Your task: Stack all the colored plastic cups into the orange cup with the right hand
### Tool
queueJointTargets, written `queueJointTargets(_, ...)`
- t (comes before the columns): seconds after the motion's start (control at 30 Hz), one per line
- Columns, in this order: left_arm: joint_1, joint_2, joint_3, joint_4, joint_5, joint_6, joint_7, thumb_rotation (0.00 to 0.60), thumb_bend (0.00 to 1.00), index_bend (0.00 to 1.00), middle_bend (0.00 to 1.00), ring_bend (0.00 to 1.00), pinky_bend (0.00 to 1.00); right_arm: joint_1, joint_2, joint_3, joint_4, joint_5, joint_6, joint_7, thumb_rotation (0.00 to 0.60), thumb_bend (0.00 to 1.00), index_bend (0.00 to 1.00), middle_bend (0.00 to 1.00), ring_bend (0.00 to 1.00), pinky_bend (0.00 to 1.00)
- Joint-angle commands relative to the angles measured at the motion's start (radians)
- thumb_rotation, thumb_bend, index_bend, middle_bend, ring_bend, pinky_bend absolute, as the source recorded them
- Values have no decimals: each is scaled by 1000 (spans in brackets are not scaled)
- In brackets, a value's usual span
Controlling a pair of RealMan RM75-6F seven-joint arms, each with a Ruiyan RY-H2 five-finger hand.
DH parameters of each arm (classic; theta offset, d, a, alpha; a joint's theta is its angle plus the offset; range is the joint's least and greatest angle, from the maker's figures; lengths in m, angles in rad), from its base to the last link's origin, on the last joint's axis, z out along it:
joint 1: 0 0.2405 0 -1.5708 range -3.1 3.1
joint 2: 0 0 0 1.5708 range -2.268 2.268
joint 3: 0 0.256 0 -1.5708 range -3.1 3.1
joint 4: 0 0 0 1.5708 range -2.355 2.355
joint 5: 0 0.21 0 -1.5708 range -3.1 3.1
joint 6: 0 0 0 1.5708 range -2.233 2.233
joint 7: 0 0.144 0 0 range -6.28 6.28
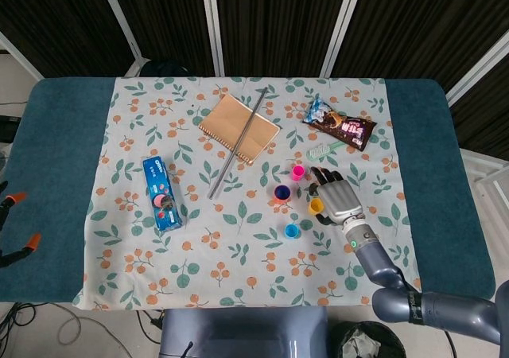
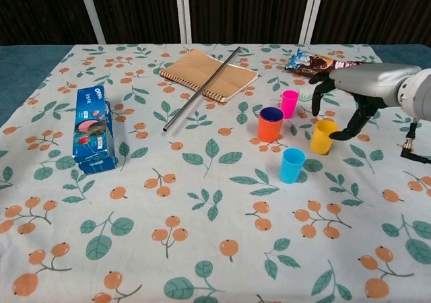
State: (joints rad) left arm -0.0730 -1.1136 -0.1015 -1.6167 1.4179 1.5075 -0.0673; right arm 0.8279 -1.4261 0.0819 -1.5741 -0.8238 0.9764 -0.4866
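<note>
Four cups stand upright on the floral cloth. The orange cup (image 2: 271, 124) (image 1: 281, 192) has a dark blue cup nested inside it. Behind it is the pink cup (image 2: 289, 104) (image 1: 298, 171), to its right the yellow cup (image 2: 322, 136) (image 1: 316, 206), and in front the light blue cup (image 2: 292, 165) (image 1: 292, 231). My right hand (image 2: 350, 95) (image 1: 338, 197) hovers just right of the yellow cup, fingers spread, holding nothing. I cannot tell whether it touches the yellow cup. My left hand is at the far left edge of the head view.
A brown notebook (image 2: 209, 75) with a long metal rod (image 2: 202, 87) across it lies at the back. A snack packet (image 2: 311, 62) is behind my hand, with a green comb (image 1: 328, 146) beside it. A blue Oreo box (image 2: 91, 129) stands at the left.
</note>
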Motion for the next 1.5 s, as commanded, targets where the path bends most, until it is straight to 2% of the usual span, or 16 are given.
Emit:
queueJointTargets(0.03, 0, 0, 0, -1, 1, 1, 0, 600, 242, 208, 11, 0, 0, -12, -16, 0, 34, -14, -15, 29, 600, 365, 374, 0, 80, 144)
queueJointTargets(0.8, 1, -1, 0, 0, -3, -1, 1, 600, 242, 209, 11, 0, 0, -29, -41, 21, 93, -54, -53, 67, 600, 401, 428, 0, 88, 153)
queueJointTargets(1.03, 1, -1, 0, -1, -3, 0, 1, 600, 242, 209, 11, 0, 0, -30, -40, 30, 87, -60, -53, 67, 600, 419, 475, 0, 91, 161)
queueJointTargets(1.27, 2, 0, -1, -4, -6, -1, -3, 600, 242, 209, 11, 0, 0, -29, -7, 52, 46, -63, -47, 68, 600, 419, 483, 0, 91, 160)
queueJointTargets(1.5, 2, -1, -1, -6, -6, -1, 1, 600, 242, 209, 11, 0, 0, 11, 62, 104, -50, -42, -43, 18, 600, 418, 484, 0, 91, 161)
